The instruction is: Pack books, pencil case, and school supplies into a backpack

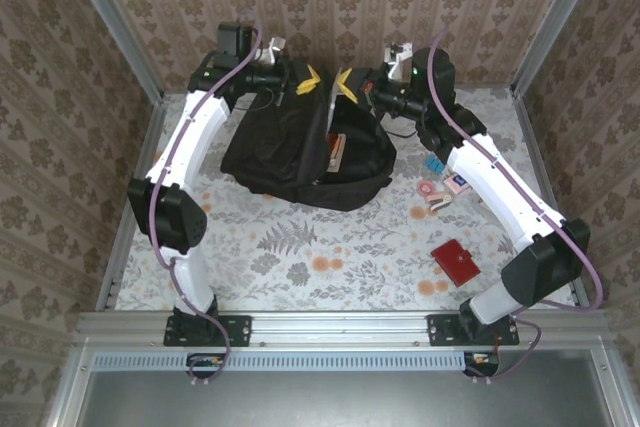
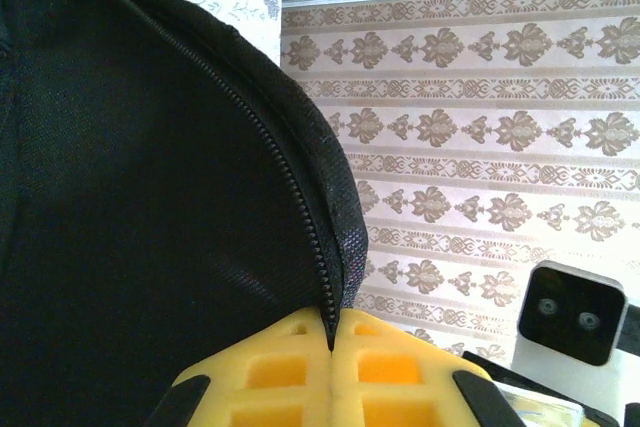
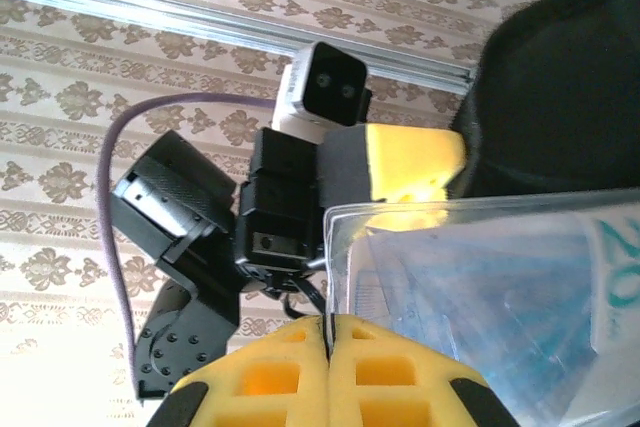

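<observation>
The backpack (image 1: 280, 152) sits at the 12 o'clock end of the bench (image 1: 300, 247), slumped on its side with its mouth gaping toward 3 o'clock, and I have it by the rim with my left hand. My left hand (image 1: 312, 80) is pinched tight on the zip edge (image 2: 310, 237); in the left wrist view the teeth run straight down into the seam between my yellow fingers (image 2: 280, 357). My right hand (image 1: 347, 82) is just beside it at the top of the opening, its fingers pressed together too, with the edge of a clear plastic case caught between them. Inside the mouth I can see an orange book (image 1: 338, 154) lying flat, and the right wrist view shows the clear plastic case (image 3: 480, 297) with blue print held in my fingers. Out on the bench, a red flat case (image 1: 457, 260) lies at 4 o'clock and a scatter of small supplies (image 1: 440, 190) at 3 o'clock, well apart from the bag. So I judge the step in hand is putting the clear case into the bag with my right hand while my left holds the mouth open, with the packing partly done. The next move is for my right hand to lower the case into the bag and let go of it there, while the left holds the rim up so the opening does not sag shut.
</observation>
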Available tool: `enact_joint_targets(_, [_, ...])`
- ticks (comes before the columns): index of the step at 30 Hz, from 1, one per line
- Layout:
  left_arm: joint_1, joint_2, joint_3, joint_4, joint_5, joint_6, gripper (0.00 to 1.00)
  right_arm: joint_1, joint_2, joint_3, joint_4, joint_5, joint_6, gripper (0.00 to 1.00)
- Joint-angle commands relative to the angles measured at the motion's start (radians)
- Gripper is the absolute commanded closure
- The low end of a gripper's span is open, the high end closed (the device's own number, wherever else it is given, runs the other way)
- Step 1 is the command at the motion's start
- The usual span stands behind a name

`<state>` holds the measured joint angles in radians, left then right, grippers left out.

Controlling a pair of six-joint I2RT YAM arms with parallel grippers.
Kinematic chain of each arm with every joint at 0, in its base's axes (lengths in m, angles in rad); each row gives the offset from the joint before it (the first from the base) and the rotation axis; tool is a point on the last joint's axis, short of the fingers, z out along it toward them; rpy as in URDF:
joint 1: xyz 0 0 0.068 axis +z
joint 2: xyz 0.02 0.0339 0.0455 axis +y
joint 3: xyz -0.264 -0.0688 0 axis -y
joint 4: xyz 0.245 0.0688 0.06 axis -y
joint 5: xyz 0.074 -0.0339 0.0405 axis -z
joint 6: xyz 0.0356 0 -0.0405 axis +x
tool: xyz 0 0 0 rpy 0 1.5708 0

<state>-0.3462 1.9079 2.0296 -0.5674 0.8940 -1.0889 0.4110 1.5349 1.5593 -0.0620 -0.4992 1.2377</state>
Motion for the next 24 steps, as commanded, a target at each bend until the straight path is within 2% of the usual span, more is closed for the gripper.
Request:
enact_joint_targets(1, [0.0,-0.067,-0.006,0.097,0.061,-0.021,1.0,0.01,0.011,0.038,0.055,0.026,0.017,1.0])
enact_joint_targets(4, [0.007,-0.073,-0.012,0.118,0.066,-0.041,1.0,0.008,0.007,-0.032,0.051,0.039,-0.022,1.0])
enact_joint_targets(10, [0.035,-0.101,-0.025,0.152,0.063,-0.073,1.0,0.009,0.037,-0.378,0.229,0.036,0.017,1.0])
enact_joint_targets(13, [0.036,-0.101,-0.028,0.154,0.069,-0.075,1.0,0.014,0.049,-0.443,0.257,0.034,0.016,1.0])
enact_joint_targets(15, [0.036,-0.105,-0.037,0.157,0.07,-0.075,1.0,0.019,0.035,-0.435,0.186,0.052,-0.037,0.99])
enact_joint_targets(18, [0.036,-0.11,-0.047,0.159,0.071,-0.071,1.0,0.03,0.013,-0.384,-0.009,0.123,-0.161,0.81])
enact_joint_targets(20, [0.036,-0.111,-0.047,0.157,0.071,-0.072,1.0,0.038,0.02,-0.342,-0.103,0.148,-0.219,0.56])
enact_joint_targets(21, [0.036,-0.109,-0.048,0.158,0.071,-0.071,1.0,0.04,0.028,-0.33,-0.113,0.144,-0.234,0.46])
enact_joint_targets(24, [0.031,-0.104,-0.045,0.163,0.07,-0.074,1.0,0.046,0.057,-0.287,-0.128,0.141,-0.249,0.26])
